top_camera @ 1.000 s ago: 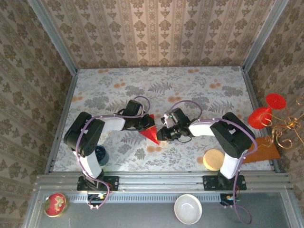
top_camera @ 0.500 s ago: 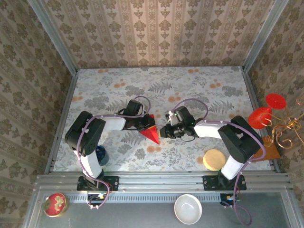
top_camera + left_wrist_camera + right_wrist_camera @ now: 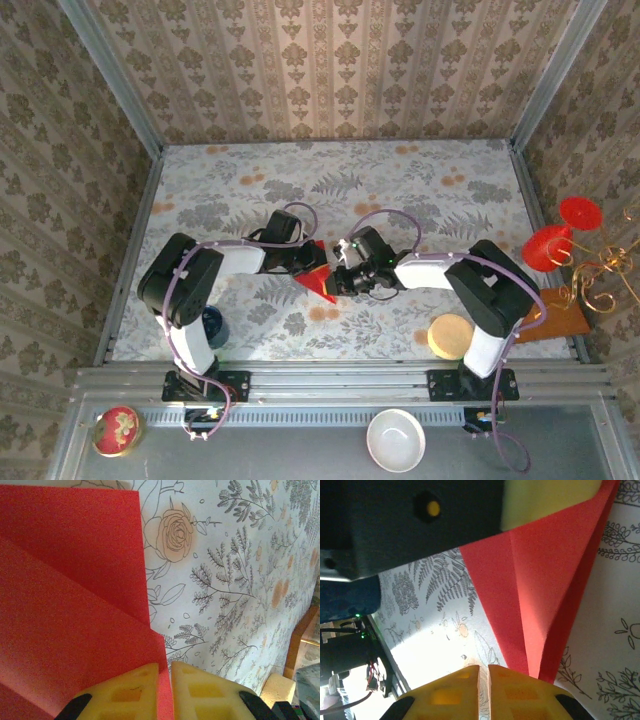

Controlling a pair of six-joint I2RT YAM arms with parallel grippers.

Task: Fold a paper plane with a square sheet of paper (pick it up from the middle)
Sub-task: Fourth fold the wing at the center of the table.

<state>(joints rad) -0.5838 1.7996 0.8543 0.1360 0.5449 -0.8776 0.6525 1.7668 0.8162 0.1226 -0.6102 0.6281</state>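
The red sheet of paper (image 3: 318,281) is folded into a pointed, dart-like shape with layered creases and lies low over the flowered tablecloth at the centre. My left gripper (image 3: 304,264) is shut on its wide end; in the left wrist view the red paper (image 3: 75,605) runs between the yellow fingertips (image 3: 135,690). My right gripper (image 3: 343,281) is at the paper's pointed end. In the right wrist view its yellow fingers (image 3: 525,690) are shut with only tablecloth in the slit, and the paper's (image 3: 545,590) tip ends against the outer finger.
A tan round disc (image 3: 450,336) and a wooden board (image 3: 556,318) lie at the right, with red glasses (image 3: 560,236) and gold wire (image 3: 603,274) beyond. A blue object (image 3: 212,323) sits by the left arm. A white bowl (image 3: 396,440) and red tin (image 3: 117,430) rest on the near shelf.
The right gripper's jaws have closed. Its wrist drew slightly right, then came back left against the paper's tip. The left gripper has kept its hold without moving.
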